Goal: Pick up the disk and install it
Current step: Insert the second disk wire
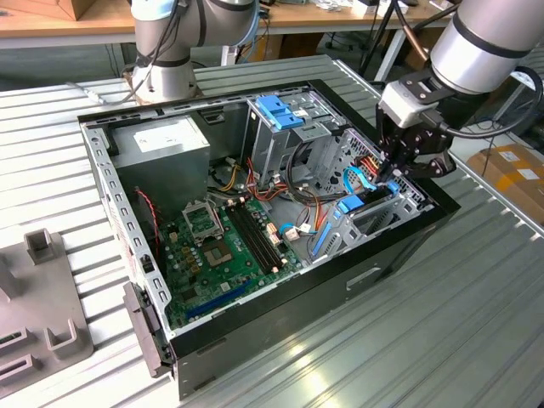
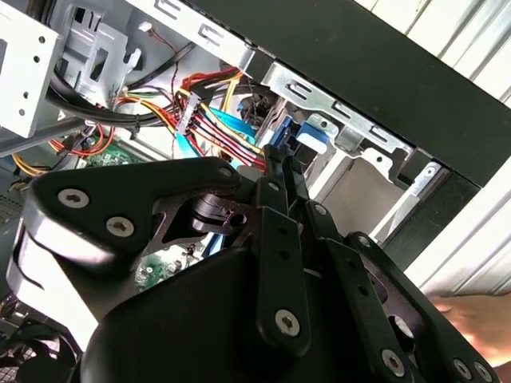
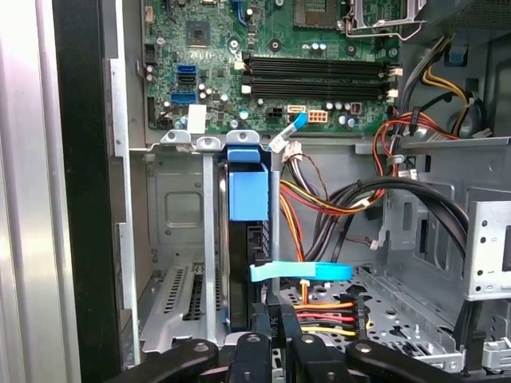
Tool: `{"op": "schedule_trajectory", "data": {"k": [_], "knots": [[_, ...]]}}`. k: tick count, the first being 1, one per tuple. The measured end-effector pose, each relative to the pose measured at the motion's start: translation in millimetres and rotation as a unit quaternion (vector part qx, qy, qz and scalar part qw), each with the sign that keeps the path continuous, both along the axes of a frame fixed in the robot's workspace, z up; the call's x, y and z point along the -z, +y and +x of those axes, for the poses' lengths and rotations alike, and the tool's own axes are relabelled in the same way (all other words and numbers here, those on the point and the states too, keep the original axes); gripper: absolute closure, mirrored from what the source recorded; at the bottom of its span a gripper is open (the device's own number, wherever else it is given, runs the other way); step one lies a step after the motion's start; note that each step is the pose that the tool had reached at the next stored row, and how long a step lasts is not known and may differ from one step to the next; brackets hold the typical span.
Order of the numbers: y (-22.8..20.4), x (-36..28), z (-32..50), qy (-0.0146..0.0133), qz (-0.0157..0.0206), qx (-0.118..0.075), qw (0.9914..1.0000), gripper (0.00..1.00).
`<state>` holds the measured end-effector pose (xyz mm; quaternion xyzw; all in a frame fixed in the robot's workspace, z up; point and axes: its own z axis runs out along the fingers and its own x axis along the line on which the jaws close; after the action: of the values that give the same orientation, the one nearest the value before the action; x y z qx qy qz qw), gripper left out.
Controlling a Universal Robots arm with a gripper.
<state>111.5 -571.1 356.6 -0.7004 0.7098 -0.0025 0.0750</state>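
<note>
Standing on edge in the case's drive bay, the disk (image 3: 246, 263) sits just beyond the nearly closed hand (image 3: 275, 319).

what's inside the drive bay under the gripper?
The disk, standing on edge with its blue end tab up, sits in the drive bay at the computer case corner. The gripper is right at its end. The bay floor beneath is hidden.

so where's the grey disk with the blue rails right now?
The grey disk with blue rails stands on edge in the silver drive bay at the case's front corner, beside the coloured power cables, just below the gripper.
</note>
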Motion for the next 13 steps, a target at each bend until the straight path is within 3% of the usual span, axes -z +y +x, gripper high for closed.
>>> {"op": "schedule_trajectory", "data": {"k": [8, 13], "knots": [[-1.5, 6.5, -0.3, 0.0, -0.0009, 0.004, 0.99999, 0.83], [-1.5, 7.3, -1.1, 0.0, -0.0009, 0.005, 0.99999, 0.83]]}}
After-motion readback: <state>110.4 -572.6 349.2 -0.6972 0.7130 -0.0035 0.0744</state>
